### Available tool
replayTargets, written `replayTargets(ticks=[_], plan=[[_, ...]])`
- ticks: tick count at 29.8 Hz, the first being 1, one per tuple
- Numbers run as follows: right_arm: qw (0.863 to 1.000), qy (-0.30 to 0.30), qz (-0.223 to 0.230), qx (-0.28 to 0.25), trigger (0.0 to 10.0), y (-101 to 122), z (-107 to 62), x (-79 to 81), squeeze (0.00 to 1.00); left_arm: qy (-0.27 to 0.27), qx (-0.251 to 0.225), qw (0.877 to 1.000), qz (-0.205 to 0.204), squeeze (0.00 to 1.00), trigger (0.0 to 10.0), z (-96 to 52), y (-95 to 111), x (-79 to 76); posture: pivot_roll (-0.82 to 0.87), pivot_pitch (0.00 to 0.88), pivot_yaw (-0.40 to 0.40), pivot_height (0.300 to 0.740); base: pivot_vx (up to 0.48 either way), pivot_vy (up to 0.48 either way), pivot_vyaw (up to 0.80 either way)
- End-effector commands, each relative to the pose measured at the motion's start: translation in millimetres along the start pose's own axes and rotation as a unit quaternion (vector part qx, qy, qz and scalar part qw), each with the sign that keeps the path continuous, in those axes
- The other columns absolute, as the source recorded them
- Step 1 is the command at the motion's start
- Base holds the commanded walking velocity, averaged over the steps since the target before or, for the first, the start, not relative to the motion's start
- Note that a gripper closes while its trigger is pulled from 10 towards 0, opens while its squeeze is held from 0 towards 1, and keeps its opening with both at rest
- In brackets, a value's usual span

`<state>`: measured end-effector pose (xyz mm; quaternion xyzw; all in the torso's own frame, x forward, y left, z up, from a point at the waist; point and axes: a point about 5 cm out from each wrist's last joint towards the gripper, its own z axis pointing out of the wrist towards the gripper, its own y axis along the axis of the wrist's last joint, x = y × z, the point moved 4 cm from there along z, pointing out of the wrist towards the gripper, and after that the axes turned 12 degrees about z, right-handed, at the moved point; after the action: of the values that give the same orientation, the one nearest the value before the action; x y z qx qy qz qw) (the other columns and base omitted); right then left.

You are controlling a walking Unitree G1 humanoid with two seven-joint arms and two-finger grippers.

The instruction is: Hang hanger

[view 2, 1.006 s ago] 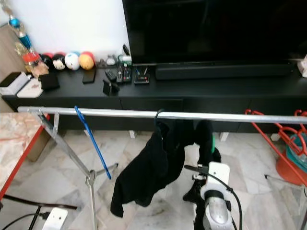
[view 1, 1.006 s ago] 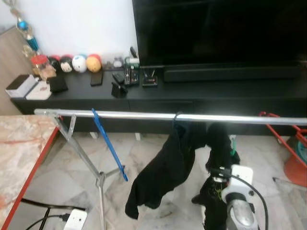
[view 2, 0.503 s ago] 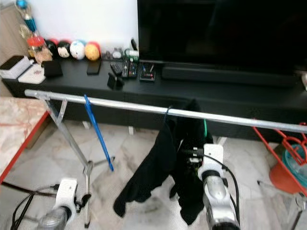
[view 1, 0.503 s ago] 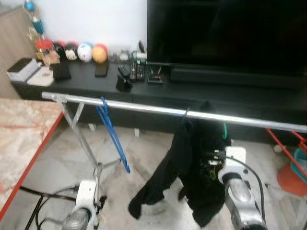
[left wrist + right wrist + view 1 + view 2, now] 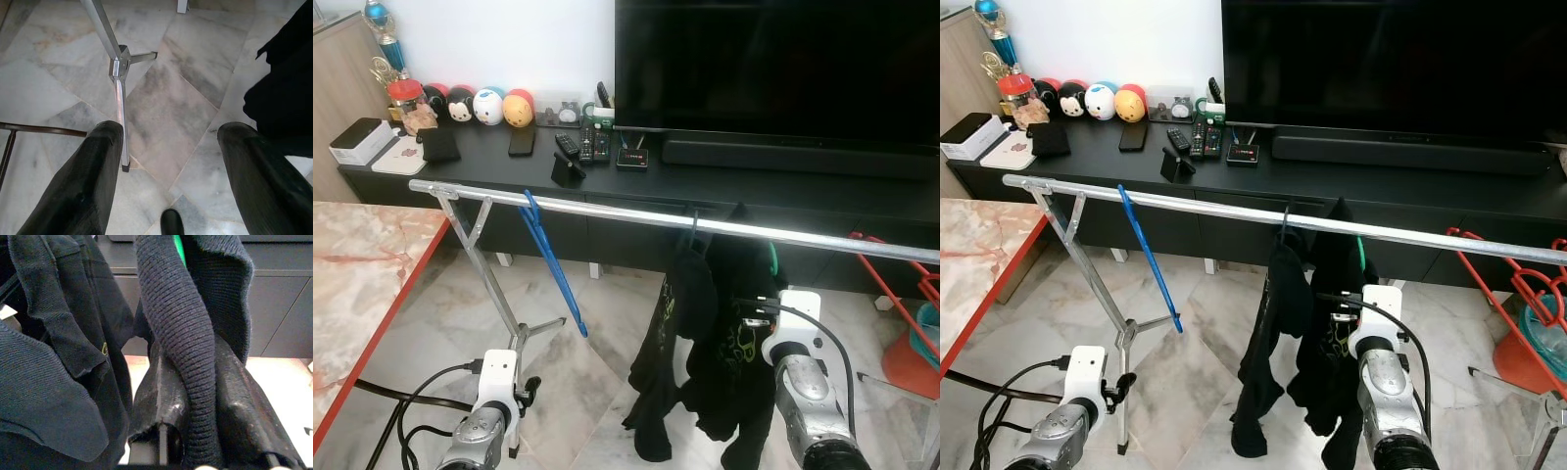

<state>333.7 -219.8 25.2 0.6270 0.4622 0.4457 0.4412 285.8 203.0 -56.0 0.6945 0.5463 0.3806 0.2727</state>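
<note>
A silver clothes rail [image 5: 607,211] runs across in front of me. A blue hanger [image 5: 553,264] hangs on it at the left. Near the middle hangs a black garment [image 5: 690,333], and beside it a dark knit garment [image 5: 744,294] on a green hanger [image 5: 1361,250] just under the rail. My right arm [image 5: 795,338] reaches up into the knit garment. In the right wrist view my right gripper [image 5: 190,352] is shut on a fold of that knit fabric [image 5: 181,308]. Low at the left, my left gripper [image 5: 168,132] is open over the floor.
The rack's slanted leg [image 5: 494,284] and foot [image 5: 120,63] stand near my left arm [image 5: 489,411]. A marble table with a red edge [image 5: 372,284] is at the left. Behind the rail are a black TV console [image 5: 509,166] and TV. Red hangers hang at the right.
The view has shifted and my left arm has come into sight. The black garment, earlier spread out to the lower left, now hangs straight down. My right arm has risen into the clothes.
</note>
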Motion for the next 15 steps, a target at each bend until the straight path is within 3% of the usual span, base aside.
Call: replayTargets(ticks=[1,6,15], plan=[[0.998,-0.004,0.010,-0.064,10.0,35,9.4,-4.1,0.00,0.006,0.007,1.000,-0.007,0.00,10.0,-2.6,-7,3.4,-0.03,0.000,-0.002,0.740,0.000,0.000,0.00],[0.998,-0.007,0.010,-0.068,10.0,38,10.4,-5.5,0.00,0.007,0.009,1.000,-0.009,0.00,10.0,-2.6,-8,2.7,-0.03,0.000,-0.003,0.740,0.000,0.000,0.00],[0.997,0.007,0.016,-0.069,10.0,37,10.7,6.1,0.00,0.018,0.010,1.000,-0.019,0.00,10.0,-6.8,-16,6.2,0.01,0.000,-0.031,0.740,-0.272,0.000,0.00]])
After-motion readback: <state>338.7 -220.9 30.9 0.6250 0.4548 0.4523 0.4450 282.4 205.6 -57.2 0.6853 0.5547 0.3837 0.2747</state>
